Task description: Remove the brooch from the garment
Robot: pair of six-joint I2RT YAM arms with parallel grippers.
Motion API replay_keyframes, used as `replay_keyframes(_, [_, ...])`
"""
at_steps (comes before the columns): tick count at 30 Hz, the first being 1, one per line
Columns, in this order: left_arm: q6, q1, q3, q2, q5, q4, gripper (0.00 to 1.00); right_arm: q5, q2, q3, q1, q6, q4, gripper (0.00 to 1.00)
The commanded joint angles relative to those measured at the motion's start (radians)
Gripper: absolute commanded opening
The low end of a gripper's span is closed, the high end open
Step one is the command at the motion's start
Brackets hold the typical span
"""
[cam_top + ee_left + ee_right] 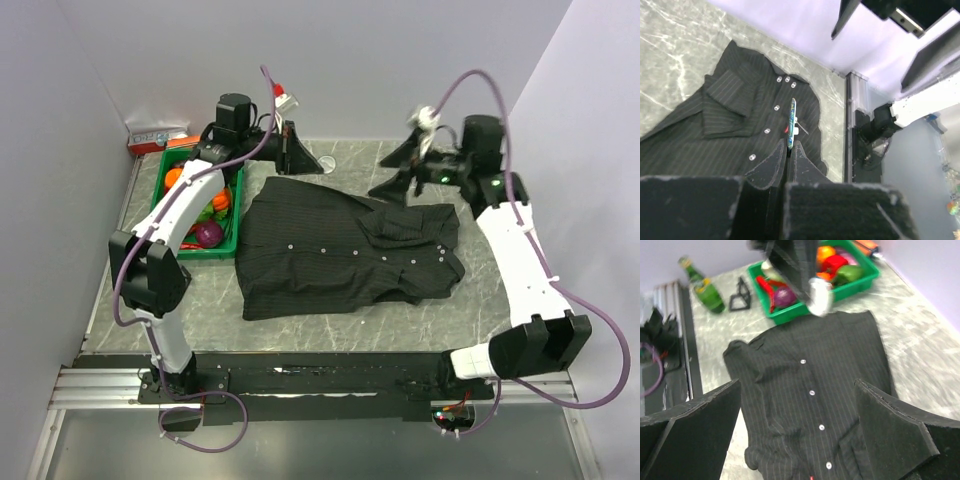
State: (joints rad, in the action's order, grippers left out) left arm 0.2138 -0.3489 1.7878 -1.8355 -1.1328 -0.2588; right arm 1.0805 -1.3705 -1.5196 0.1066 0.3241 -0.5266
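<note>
Centre of counter (320, 330): garment (330, 250) lies flat, hem by the green bin (205, 253), collar end toward the right arm.
brooch (811, 477): thin round piece with a pin, held in the left fingertips, off the cloth. Shows as a round disc in the top view; long axis can't be told.
right end effector (796, 385): wide open, empty, hovering above the collar half, fingers pointing toward the hem. Brooch sits near the top of its wrist view, at the left gripper's tip, so it lies ahead.
left end effector (790, 145): raised over the garment's far edge, clamped on a thin flat piece (792, 112) seen edge-on, blue-green rim, pale pin (801, 128) sticking out. It's the brooch.
nearer arm: left, by my read, and it's holding the brooch.
writing: orange box (155, 138) and green bottle (702, 287) carry labels, none legible.
</note>
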Motion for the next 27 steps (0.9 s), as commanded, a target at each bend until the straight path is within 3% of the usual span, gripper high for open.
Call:
replay_keyframes(1, [-0.273,-0.041,0.051,0.091,0.004,-0.215,0.01,-0.092,0.112,0.077,0.148,0.164,0.069,0.98])
replay_keyframes(3, [-0.312,-0.053,0.048,0.116,0.004,-0.246,0.01,-0.211,0.126,0.111,0.223,0.170,0.091,0.97])
replay_keyframes(12, [-0.304,-0.087,-0.013,0.170,-0.048,-0.223,0.01,-0.284,0.085,0.076,0.235,0.116,0.142,0.95])
replay_keyframes(16, [-0.338,-0.098,-0.002,0.168,-0.048,-0.249,0.01,-0.257,0.065,0.061,0.235,0.069,0.169,0.89])
replay_keyframes(20, [-0.375,-0.107,0.012,0.165,-0.041,-0.278,0.01,-0.135,0.047,0.038,0.235,0.035,0.200,0.82])
replay_keyframes(27, [-0.409,-0.121,0.062,0.128,-0.038,-0.292,0.01,-0.085,0.007,-0.013,0.243,0.049,0.160,0.63])
